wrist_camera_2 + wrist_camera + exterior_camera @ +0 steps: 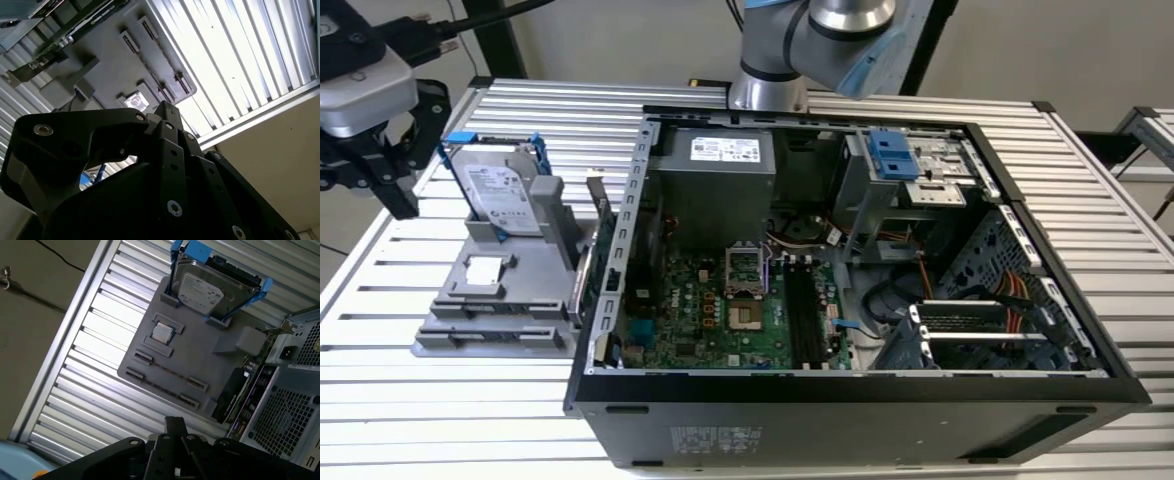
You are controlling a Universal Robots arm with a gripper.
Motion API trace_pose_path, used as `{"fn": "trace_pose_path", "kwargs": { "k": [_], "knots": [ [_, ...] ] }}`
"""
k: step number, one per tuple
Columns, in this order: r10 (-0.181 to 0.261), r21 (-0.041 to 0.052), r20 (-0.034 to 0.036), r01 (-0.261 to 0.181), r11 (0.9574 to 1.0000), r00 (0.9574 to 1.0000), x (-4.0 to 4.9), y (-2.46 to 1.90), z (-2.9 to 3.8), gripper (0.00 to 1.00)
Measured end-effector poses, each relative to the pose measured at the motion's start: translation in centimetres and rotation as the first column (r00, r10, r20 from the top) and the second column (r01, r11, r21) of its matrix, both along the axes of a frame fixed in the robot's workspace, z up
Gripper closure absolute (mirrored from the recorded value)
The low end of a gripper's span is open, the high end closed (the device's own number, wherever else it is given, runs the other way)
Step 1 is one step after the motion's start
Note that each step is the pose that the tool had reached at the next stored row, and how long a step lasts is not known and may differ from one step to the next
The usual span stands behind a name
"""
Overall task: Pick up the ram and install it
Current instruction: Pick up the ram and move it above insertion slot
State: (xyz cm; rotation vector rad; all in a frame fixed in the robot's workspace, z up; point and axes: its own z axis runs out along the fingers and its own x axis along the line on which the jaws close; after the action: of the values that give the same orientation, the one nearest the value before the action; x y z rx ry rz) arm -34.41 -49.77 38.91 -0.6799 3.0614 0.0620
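Entry: black gripper (376,170) hanging at the exterior view's left of the grey moulded parts tray (200,360), apart from it; closed. Thin narrow circuit-board ram stick (167,371) lying in a tray slot, untouched. Step in hand: approach. Pick-up prob. calling for alignment w/ the stick's length.

Strong glare whitens the slatted table (240,60).

Grey tray (200,357) w/ HDD (207,290), beside PC case (292,415)
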Motion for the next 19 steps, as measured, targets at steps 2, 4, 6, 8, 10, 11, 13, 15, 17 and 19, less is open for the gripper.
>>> {"fn": "trace_pose_path", "kwargs": {
  "k": [2,4,6,8,10,11,13,15,17,19],
  "knots": [
    [0.008,-0.0002,0.0000,-0.008,1.0000,1.0000,0.00,0.00,0.00,1.00],
    [0.016,-0.0005,0.0000,-0.016,0.9999,0.9999,0.00,0.00,0.00,1.00],
    [0.024,-0.0008,0.0000,-0.024,0.9997,0.9997,0.00,0.00,0.00,1.00],
    [0.032,-0.0011,0.0000,-0.032,0.9995,0.9995,0.00,0.00,0.00,1.00],
    [0.040,-0.0013,0.0000,-0.040,0.9992,0.9992,0.00,0.00,0.00,1.00],
    [0.044,-0.0015,0.0000,-0.044,0.9990,0.9990,0.00,0.00,0.00,1.00],
    [0.052,-0.0017,0.0000,-0.052,0.9986,0.9986,0.00,0.00,0.00,1.00],
    [0.060,-0.0019,0.0000,-0.060,0.9982,0.9982,0.00,0.00,0.00,1.00],
    [0.068,-0.0021,0.0000,-0.068,0.9977,0.9977,0.00,0.00,0.00,1.00],
    [0.075,-0.0023,-0.0001,-0.075,0.9972,0.9972,0.00,0.00,0.00,1.00]
  ]
}}
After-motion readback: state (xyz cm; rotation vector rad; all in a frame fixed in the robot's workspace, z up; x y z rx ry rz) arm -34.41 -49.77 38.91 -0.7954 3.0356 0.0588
